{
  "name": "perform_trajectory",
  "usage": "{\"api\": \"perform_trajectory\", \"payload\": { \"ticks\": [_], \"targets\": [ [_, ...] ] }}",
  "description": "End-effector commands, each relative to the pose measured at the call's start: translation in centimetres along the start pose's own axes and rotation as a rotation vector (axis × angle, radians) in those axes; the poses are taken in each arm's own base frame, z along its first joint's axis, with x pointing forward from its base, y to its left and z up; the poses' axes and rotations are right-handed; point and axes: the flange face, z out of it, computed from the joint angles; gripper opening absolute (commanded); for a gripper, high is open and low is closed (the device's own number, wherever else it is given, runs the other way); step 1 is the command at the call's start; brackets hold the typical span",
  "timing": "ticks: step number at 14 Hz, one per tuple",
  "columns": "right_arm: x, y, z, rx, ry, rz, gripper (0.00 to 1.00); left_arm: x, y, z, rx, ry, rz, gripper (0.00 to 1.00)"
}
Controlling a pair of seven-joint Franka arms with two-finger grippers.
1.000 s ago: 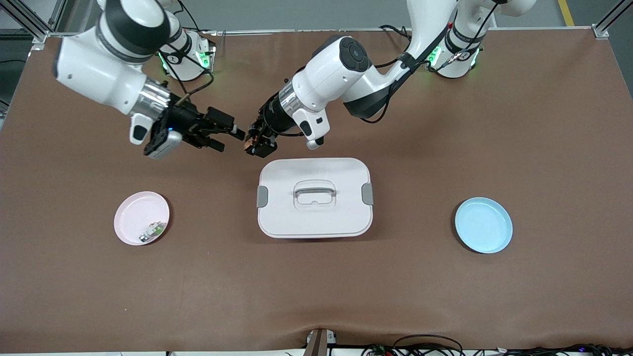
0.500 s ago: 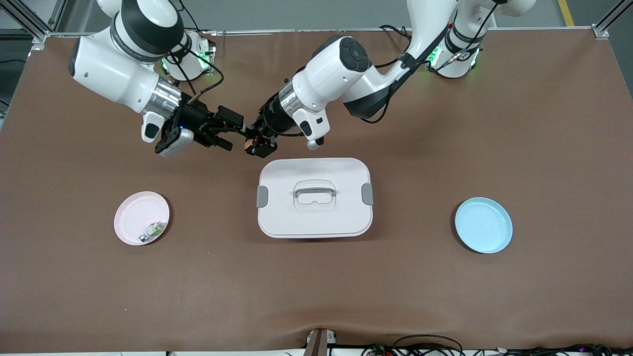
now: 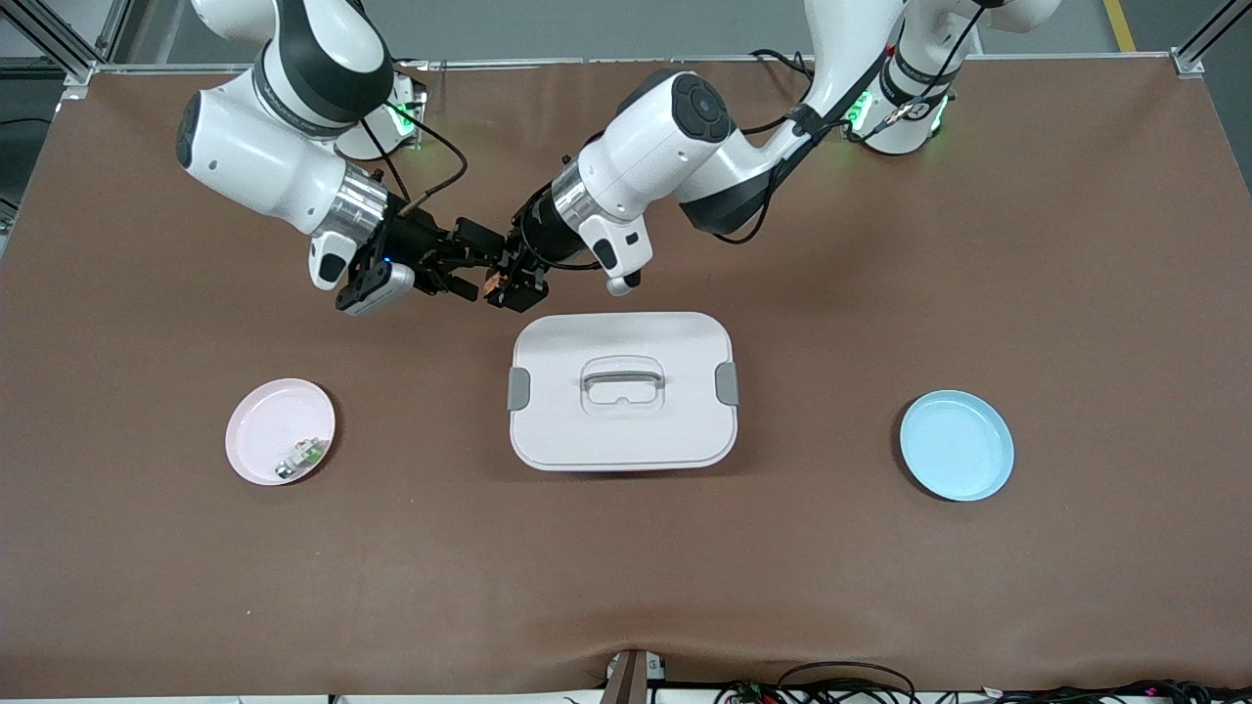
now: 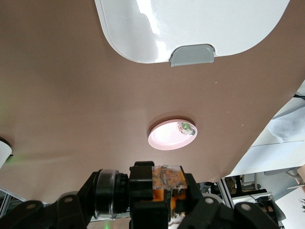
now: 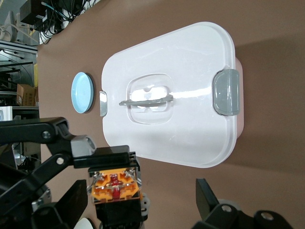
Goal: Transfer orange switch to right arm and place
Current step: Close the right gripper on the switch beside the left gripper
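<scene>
The orange switch (image 3: 493,284), a small black part with an orange middle, hangs in the air over the table beside the white box, with my left gripper (image 3: 513,284) shut on it. In the left wrist view the switch (image 4: 167,181) sits between that gripper's (image 4: 164,202) jaws. My right gripper (image 3: 486,269) is open and level with the switch. In the right wrist view the switch (image 5: 115,186) stands inside the right gripper (image 5: 143,202), close to one finger (image 5: 71,202) and well apart from the other finger (image 5: 209,200).
A white lidded box (image 3: 623,391) with grey clasps sits mid-table, nearer to the front camera than both grippers. A pink plate (image 3: 266,420) holding a small green-white part (image 3: 303,455) lies toward the right arm's end. A blue plate (image 3: 957,445) lies toward the left arm's end.
My right gripper has travelled toward the left gripper, and its open fingers now flank the switch. The left gripper has stayed still with the switch in it.
</scene>
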Motion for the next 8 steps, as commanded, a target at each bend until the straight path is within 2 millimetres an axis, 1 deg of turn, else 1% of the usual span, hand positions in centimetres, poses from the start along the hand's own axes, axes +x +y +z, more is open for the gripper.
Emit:
{"api": "perform_trajectory", "payload": {
  "ticks": [1,8],
  "targets": [
    [-0.27,-0.11,-0.12,0.018,0.006,0.014,1.0,-0.52,0.06,-0.42,-0.022,0.004,-0.002,0.22],
    [-0.29,-0.3,-0.16,0.05,-0.003,0.044,1.0,-0.53,-0.06,-0.33,-0.02,0.004,-0.001,0.22]
  ]
}}
